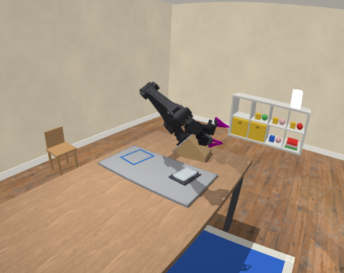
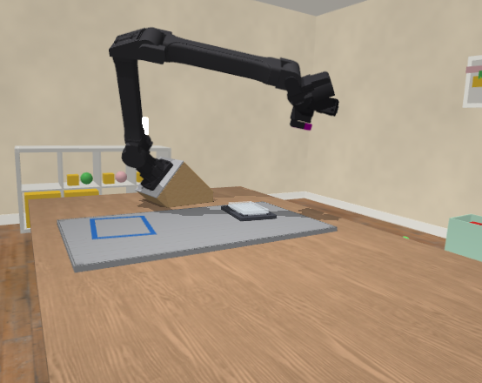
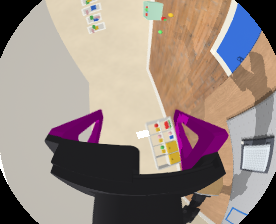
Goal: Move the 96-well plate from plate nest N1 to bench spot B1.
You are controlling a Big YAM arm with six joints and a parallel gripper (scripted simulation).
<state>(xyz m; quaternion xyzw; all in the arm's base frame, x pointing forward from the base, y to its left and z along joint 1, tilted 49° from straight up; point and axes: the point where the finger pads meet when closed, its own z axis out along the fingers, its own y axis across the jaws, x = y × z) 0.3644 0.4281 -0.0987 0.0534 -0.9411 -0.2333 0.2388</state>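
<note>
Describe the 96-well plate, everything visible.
The plate is a flat white, translucent-looking rectangle with a faint well grid on top. It lies flat, right way up, seated in the dark nest on the grey deck, far from the blue outline. Only the nest touches it; the end effector is high above, open.

Open air above plate (image 1: 184, 174) and outline (image 1: 136, 156)

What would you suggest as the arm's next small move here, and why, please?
Probably swing the open gripper down over the 96-well plate. The plate still sits in its dark nest, the blue outline holds nothing, and the gripper hangs high, off to one side.
</note>
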